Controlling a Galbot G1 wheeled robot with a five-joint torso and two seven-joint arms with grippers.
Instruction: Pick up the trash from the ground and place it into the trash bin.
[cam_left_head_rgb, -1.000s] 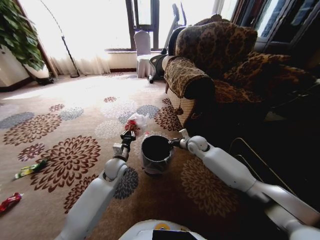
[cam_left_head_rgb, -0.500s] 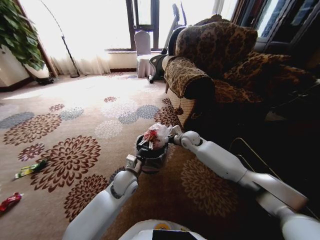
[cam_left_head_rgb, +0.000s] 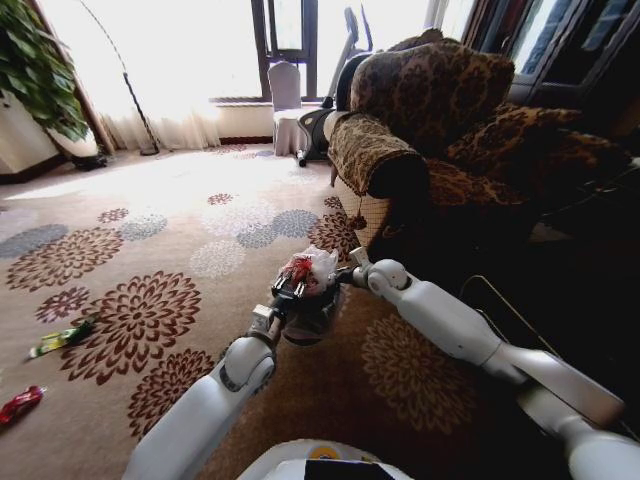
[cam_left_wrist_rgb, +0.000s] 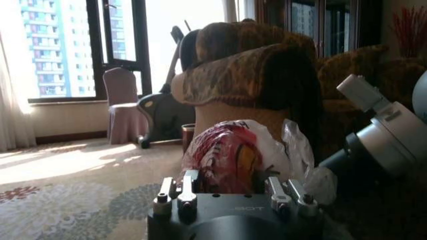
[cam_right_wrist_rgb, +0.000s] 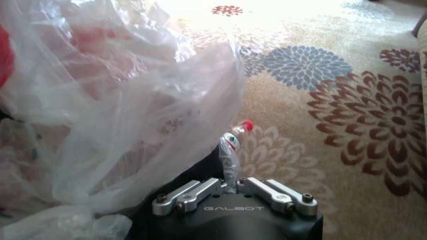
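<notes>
Where the head view looks down on the flowered carpet (cam_left_head_rgb: 150, 230), two arms meet over one small round trash bin (cam_left_head_rgb: 308, 322). The left gripper (cam_left_head_rgb: 290, 290) is letting go of a crumpled red-and-white plastic wrapper (cam_left_head_rgb: 305, 268), right above the bin's mouth. The right gripper (cam_left_head_rgb: 345, 281) sits at the bin's far rim, apparently pinching it, though the wrapper hides the contact. Two more bits of litter lie well apart on the carpet at the left: one green and yellow strip (cam_left_head_rgb: 60, 337) and one red piece (cam_left_head_rgb: 20, 404). One patterned armchair (cam_left_head_rgb: 440, 120) stands behind.

From the left wrist view, the left gripper (cam_left_wrist_rgb: 230, 182) has its fingers apart at the wrapper (cam_left_wrist_rgb: 227, 152), red print with a yellow patch under clear film; the print cannot be read. Faint letters on the gripper body are too dim to read. The right arm's grey wrist (cam_left_wrist_rgb: 383, 140) shows just beside it.

From the right wrist view, the right gripper (cam_right_wrist_rgb: 230, 192) is marked "GALBOT", its fingers nearly together around a thin edge. Clear film of the wrapper (cam_right_wrist_rgb: 113, 100) hangs close, and one small bottle with a red cap (cam_right_wrist_rgb: 233, 142) is right by the fingers.
</notes>
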